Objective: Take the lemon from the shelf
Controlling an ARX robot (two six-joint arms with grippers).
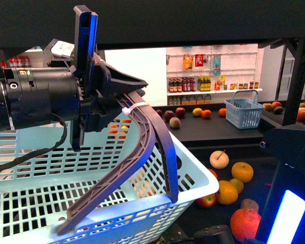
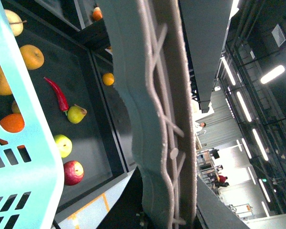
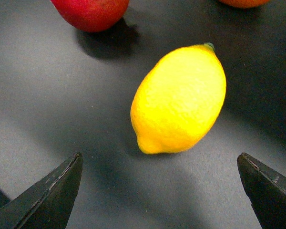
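One lemon [image 3: 179,99] lies on the dark shelf [image 3: 47,109], just past the wide-open right end effector [image 3: 159,191]. The left end effector [image 1: 99,84] is gripping a blue basket's handle [image 1: 142,147].

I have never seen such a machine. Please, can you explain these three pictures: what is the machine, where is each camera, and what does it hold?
It is a robot with two arms. The front camera sits on its body: the left gripper holds the handle of a basket. The left wrist camera shows that handle close up, with fruit on the shelf beyond. The right wrist camera looks down between the open right gripper at the lemon, lying on the dark shelf and not yet held, near a red fruit.
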